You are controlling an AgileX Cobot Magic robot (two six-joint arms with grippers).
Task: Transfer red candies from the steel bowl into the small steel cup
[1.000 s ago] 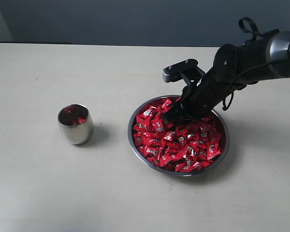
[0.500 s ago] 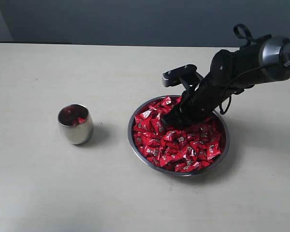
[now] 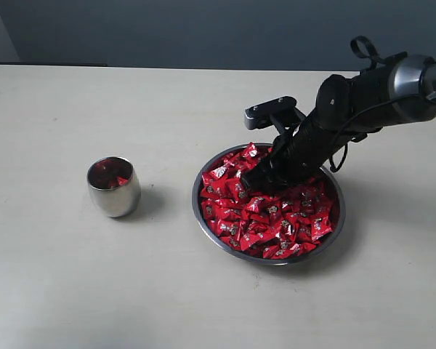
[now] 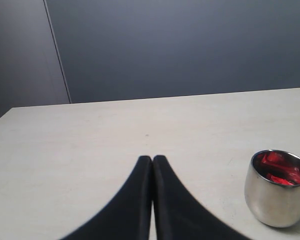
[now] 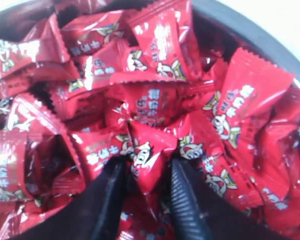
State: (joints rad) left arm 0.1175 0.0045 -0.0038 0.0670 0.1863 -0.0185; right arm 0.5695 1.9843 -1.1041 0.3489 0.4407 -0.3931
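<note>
Over the last second the right fingers [image 5: 110, 200] have narrowed, and the wrist has eased slightly down into the shiny red crinkle-wrapped candies [image 3: 276, 218] heaped in the wide, shallow steel bowl [image 3: 195, 207]. The wrist view shows one candy [image 5: 145, 162] pinched between them, the fingers partly apart around it. From so close I cannot say how firm the hold is. The pick looks made. Next would be the carry to the small egg-shaped steel cup [image 3: 115, 190], which stands well apart on the pale counter [image 3: 94, 276] with a few candies already inside.

The right arm slants down from the right, its tips in the heap on the cup's side of the bowl. The left fingers [image 4: 140, 200] are pressed together, empty, near the cup.
</note>
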